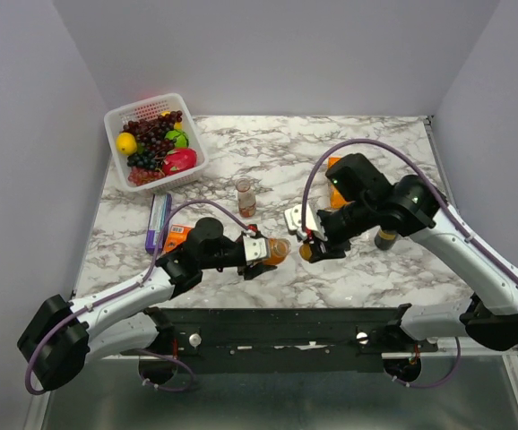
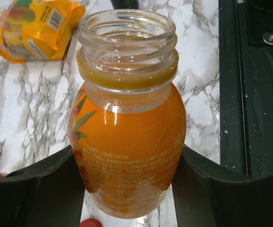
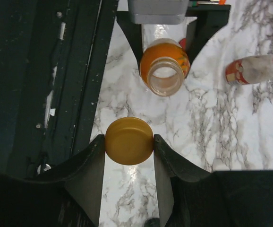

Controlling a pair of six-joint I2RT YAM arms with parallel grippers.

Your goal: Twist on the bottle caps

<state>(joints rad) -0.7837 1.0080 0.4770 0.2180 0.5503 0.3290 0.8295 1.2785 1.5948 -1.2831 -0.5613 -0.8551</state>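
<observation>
I'm on the capping step for the small orange plastic juice bottle (image 1: 277, 252). My left gripper (image 1: 263, 254) is clamped on its body, tipping the open mouth toward 3 o'clock. My right gripper (image 3: 129, 142) is clamped on the round orange plastic screw cap (image 3: 129, 140), near that mouth and apart from it. Next, I judge, the cap must sit square on the threads, then turn. The right wrist view shows the mouth at 1 o'clock of the cap, off-axis. The left wrist view adds bare threads and a small red cap (image 2: 90, 222) at 6 o'clock. Overhead shows the clear uncapped bottle (image 1: 245, 197) upright at 11 o'clock
</observation>
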